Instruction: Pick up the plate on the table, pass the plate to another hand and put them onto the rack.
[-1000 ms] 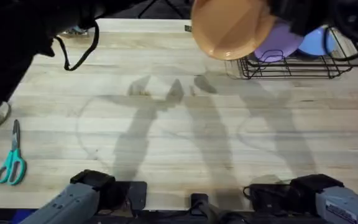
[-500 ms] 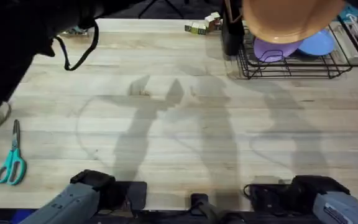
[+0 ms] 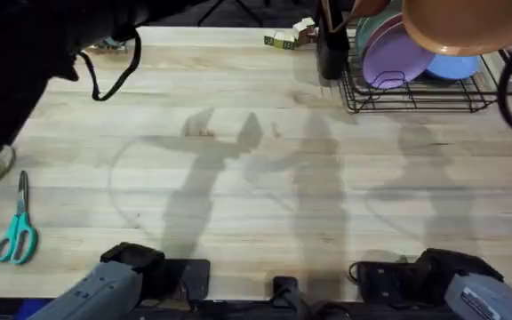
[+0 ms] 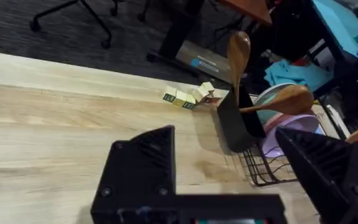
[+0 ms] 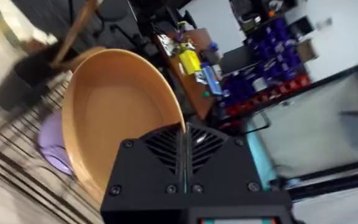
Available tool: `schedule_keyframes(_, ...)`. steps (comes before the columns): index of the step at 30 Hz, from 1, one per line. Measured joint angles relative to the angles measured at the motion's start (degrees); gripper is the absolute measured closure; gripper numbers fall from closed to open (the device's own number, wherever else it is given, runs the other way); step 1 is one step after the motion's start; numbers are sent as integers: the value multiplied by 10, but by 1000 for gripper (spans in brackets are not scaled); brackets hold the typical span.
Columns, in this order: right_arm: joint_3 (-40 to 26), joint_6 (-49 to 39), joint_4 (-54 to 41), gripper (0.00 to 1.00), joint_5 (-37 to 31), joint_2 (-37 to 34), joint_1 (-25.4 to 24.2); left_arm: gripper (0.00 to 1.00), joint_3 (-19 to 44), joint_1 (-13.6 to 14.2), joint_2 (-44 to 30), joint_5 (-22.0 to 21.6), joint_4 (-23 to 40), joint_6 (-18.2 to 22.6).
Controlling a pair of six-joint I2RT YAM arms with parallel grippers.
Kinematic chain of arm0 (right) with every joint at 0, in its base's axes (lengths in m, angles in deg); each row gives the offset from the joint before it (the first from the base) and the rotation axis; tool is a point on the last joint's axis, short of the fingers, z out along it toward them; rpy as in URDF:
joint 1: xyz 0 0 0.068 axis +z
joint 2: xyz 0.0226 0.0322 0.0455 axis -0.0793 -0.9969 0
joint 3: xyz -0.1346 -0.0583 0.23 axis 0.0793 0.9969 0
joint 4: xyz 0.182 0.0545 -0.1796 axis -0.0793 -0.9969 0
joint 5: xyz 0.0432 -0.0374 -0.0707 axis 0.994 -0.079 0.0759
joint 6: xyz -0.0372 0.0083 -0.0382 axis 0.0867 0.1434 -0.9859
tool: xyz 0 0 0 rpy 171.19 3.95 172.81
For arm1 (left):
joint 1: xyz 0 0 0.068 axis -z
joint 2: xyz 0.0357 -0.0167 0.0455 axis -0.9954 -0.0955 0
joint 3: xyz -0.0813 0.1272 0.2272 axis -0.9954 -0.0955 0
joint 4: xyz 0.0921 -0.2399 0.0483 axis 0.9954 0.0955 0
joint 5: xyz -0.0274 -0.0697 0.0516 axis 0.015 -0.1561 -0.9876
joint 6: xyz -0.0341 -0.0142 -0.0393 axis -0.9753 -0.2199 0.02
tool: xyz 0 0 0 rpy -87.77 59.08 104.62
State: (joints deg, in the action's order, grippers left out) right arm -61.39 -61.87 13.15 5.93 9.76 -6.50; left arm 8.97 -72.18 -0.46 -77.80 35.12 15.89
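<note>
Spanning the scene, the pale wooden desk (image 3: 238,169) carries the black wire rack (image 3: 416,93) at its far right corner, where a lilac plate (image 3: 396,59) and a blue plate (image 3: 456,64) sit. Above the rack hangs the orange-tan plate (image 5: 120,112), glossy, rigid, probably slippery and breakable, best pinched at its rim. The right fingers (image 5: 184,146) clamp that rim; the left fingers (image 4: 229,162) stand wide, holding nothing.

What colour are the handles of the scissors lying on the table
Teal, on the scissors near the table's left edge; the overhead view shows them best.
</note>
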Motion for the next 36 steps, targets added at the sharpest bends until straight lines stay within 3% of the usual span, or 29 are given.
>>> schedule_keyframes(8,0,-165,1,973,0,-17,0,7,0,0,0,0,0,0)
schedule_keyframes(19,0,-370,3,974,-28,-119,0,8,0,0,0,0,4,0)
schedule_keyframes(36,0,-516,99,975,-35,-254,8,8,0,0,0,0,4,0)
